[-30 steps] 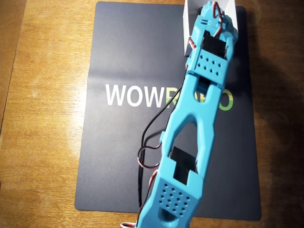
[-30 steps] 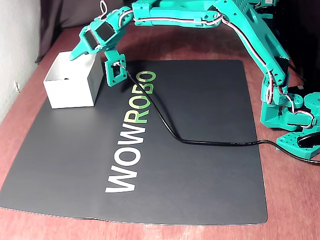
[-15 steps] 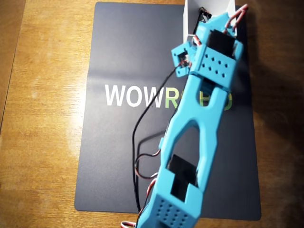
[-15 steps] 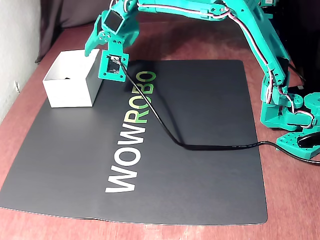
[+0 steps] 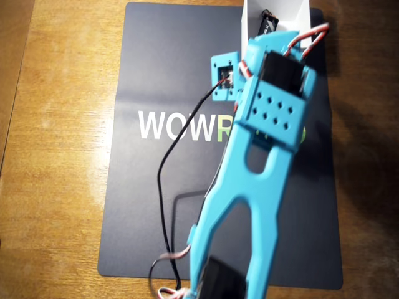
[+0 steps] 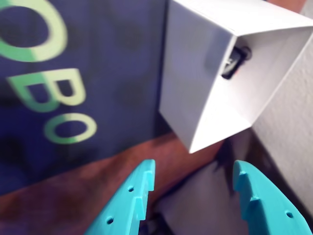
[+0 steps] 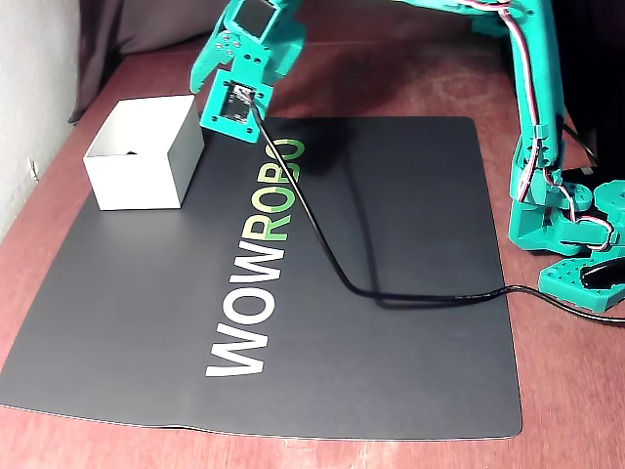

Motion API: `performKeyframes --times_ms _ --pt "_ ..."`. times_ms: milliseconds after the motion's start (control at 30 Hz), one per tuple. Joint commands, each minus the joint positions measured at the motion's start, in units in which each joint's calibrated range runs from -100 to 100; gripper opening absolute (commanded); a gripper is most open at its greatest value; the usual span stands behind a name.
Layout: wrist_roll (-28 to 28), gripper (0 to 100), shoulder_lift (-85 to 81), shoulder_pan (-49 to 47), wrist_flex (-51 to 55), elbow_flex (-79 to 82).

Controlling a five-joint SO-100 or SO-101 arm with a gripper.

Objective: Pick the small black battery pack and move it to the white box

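The small flat black battery pack (image 6: 234,61) lies inside the white square cardboard box (image 6: 205,93), well apart from the teal two-finger gripper (image 6: 193,188), whose fingers stand spread and empty.

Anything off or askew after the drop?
Nothing stands out. The battery pack lies inside the white box, against a wall. The box stands upright at the black mat's corner. The claw is open and empty outside the box.
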Motion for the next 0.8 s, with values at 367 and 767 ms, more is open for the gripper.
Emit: performKeyframes --times_ms 367,767 --pt "-2.7 18 -29.7 -4.9 -0.6 30.3" --pt "-2.7 18 -54.0 -6.5 -6.6 58.4"
